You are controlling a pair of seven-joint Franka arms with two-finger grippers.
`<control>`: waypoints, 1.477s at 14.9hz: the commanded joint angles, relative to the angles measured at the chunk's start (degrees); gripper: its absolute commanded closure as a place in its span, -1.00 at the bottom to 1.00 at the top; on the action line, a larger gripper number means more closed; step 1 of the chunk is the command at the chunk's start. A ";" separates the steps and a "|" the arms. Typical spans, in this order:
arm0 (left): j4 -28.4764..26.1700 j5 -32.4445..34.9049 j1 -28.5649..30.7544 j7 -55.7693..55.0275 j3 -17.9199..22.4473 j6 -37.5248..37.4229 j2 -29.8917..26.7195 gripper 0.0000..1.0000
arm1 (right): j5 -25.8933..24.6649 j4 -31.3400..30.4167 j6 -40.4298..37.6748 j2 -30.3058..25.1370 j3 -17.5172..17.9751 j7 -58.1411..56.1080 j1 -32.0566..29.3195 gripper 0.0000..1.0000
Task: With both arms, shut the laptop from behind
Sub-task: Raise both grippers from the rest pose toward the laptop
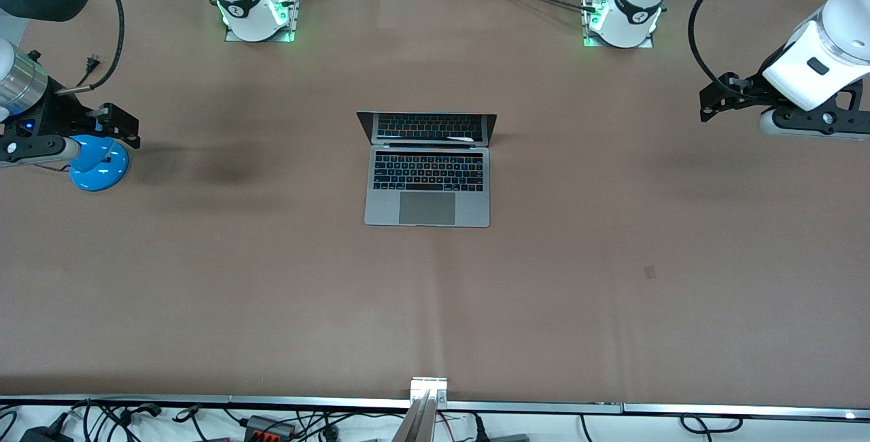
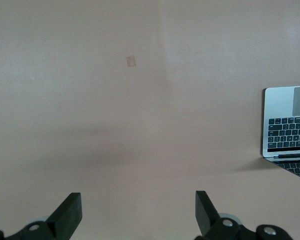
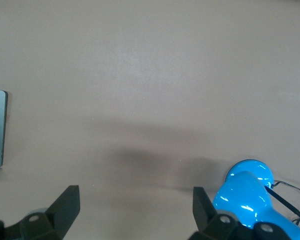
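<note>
Brown matte covering spreads over the whole worktop (image 1: 612, 306), with a faint seam running down its middle and a small pale patch (image 1: 650, 271) toward the left arm's end, nearer the front camera than the laptop. Along the worktop's edge nearest the front camera runs a metal rail (image 1: 428, 394) with loose cables (image 1: 272, 423) lying under it, and along the edge farthest from that camera stand the two white arm bases on metal plates, lit green at the foot. At the middle of the worktop lies the laptop (image 1: 427, 187), grey-silver and open, its base flat with the black keyboard and large trackpad facing up. Its long axis runs between the two ends of the worktop; the trackpad edge points toward the front camera and the hinged screen stands up on the side toward the arm bases, its dark face turned to the front camera. The left gripper (image 2: 138, 212) hangs over bare covering at the left arm's end, jaws spread wide and holding nothing. The right gripper (image 3: 136, 209) hangs over the right arm's end, jaws equally wide and empty, just above a glossy blue object (image 1: 99, 164) with a round base that sits near that edge
</note>
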 commanded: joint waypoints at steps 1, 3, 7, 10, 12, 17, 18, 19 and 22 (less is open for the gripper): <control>0.83 -0.92 0.04 -0.22 -0.04 -1.15 -0.19 -1.00 | -0.85 1.52 -1.20 0.62 0.04 -0.21 -0.26 -1.00; 0.83 -0.92 0.04 -0.22 -0.04 -1.07 -0.19 -1.00 | -0.94 1.61 -1.73 0.62 0.04 -0.48 0.09 -1.00; 0.92 -0.82 -0.14 -0.40 -0.04 -1.15 0.78 -1.00 | 0.11 1.96 -3.21 0.27 -0.48 -0.66 -0.26 -1.00; 0.92 -0.92 0.21 0.30 -0.04 -2.56 2.18 -1.00 | 0.38 3.79 -5.24 0.35 -0.58 -5.63 -0.53 -0.65; 1.00 -0.39 0.30 0.56 0.05 -2.82 3.50 -1.00 | 0.29 4.42 -5.77 0.27 -0.49 -6.29 -0.35 0.91; 0.92 -2.92 0.48 3.82 0.05 -5.72 4.73 0.28 | 0.38 4.25 -8.14 0.70 -0.40 -3.66 -0.09 1.00; 0.83 -4.59 0.57 3.82 0.14 -5.81 4.73 0.59 | 0.46 3.89 -8.32 1.05 -0.14 -1.90 0.09 1.00; 0.83 -4.87 0.57 3.82 0.14 -5.90 4.73 0.87 | 1.34 3.20 -8.85 1.06 0.04 -0.32 0.44 1.00; 0.13 -5.05 0.13 3.82 0.05 -6.86 4.73 0.98 | 6.34 0.21 -8.85 1.23 0.04 4.86 2.10 1.00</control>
